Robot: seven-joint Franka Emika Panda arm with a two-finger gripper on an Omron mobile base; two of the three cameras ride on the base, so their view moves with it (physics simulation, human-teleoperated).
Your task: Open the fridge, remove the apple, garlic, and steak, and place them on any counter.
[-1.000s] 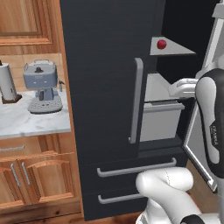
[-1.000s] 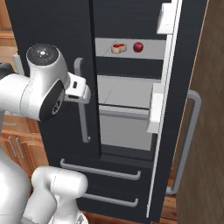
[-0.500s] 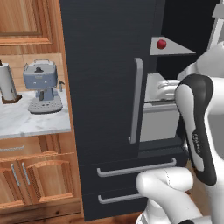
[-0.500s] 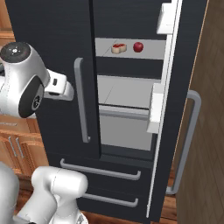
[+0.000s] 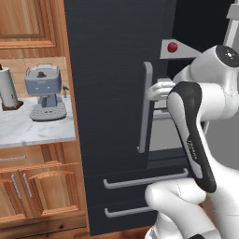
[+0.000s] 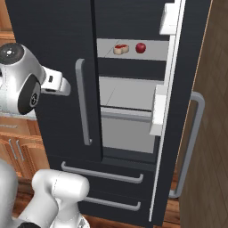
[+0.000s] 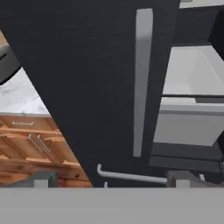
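Observation:
The black fridge point(image 6: 58, 40) has its right door point(image 6: 180, 89) swung open and its left door shut. On an inner shelf lie the red apple point(image 6: 140, 47) point(image 5: 172, 46) and, left of it, the steak point(image 6: 120, 49). The garlic is hidden. My gripper point(image 6: 64, 87) point(image 5: 153, 91) hovers in front of the left door, facing its grey bar handle point(image 7: 142, 78) without touching it. In the hand view the fingertips point(image 7: 43, 178) stand far apart, so my gripper point(image 7: 111, 181) is open and holds nothing. The marble counter point(image 5: 37, 130) lies left of the fridge.
A blue-grey coffee machine point(image 5: 44, 93) and a paper towel roll point(image 5: 8, 88) stand on the counter. Brown cabinets point(image 5: 32, 186) sit under it. Two drawers with horizontal handles point(image 6: 102, 173) are below the fridge doors. A white crisper bin point(image 7: 192, 109) shows inside. A wooden wall point(image 6: 213, 133) flanks the open door.
The jaws stayed wide open. The hand drew back to the left, away from the fridge opening and in front of the left door.

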